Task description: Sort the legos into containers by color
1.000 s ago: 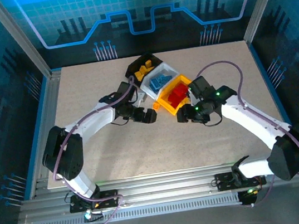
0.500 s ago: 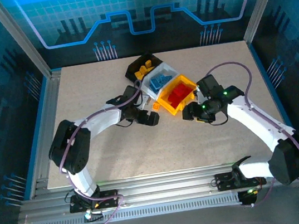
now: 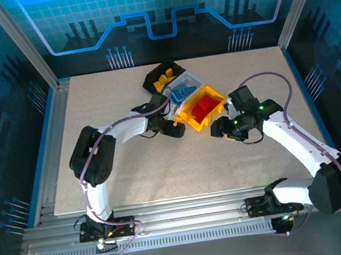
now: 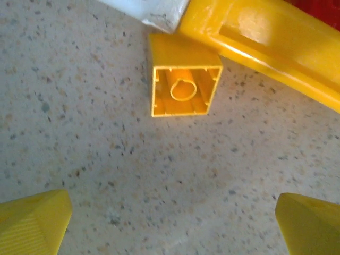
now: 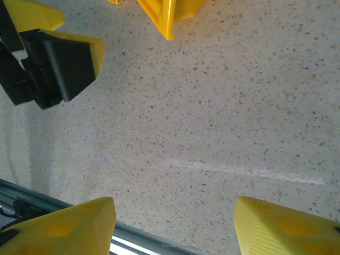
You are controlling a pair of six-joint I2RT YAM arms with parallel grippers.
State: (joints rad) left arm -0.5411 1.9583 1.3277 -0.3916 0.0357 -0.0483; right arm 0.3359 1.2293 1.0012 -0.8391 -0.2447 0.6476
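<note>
An upturned yellow lego [image 4: 185, 89] lies just beside the yellow bin [image 4: 265, 37]. Left gripper [image 4: 175, 212] and right gripper [image 5: 175, 223] gape empty nearby.

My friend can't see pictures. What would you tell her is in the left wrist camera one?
One yellow lego lies with its hollow side facing the camera on the speckled table, right beside the rim of the yellow bin and a corner of the white bin. Nearer the camera, the left arm's two yellow fingers stand wide apart with nothing between them.

bright, even light | soft shadows | wrist views slightly blurred
</note>
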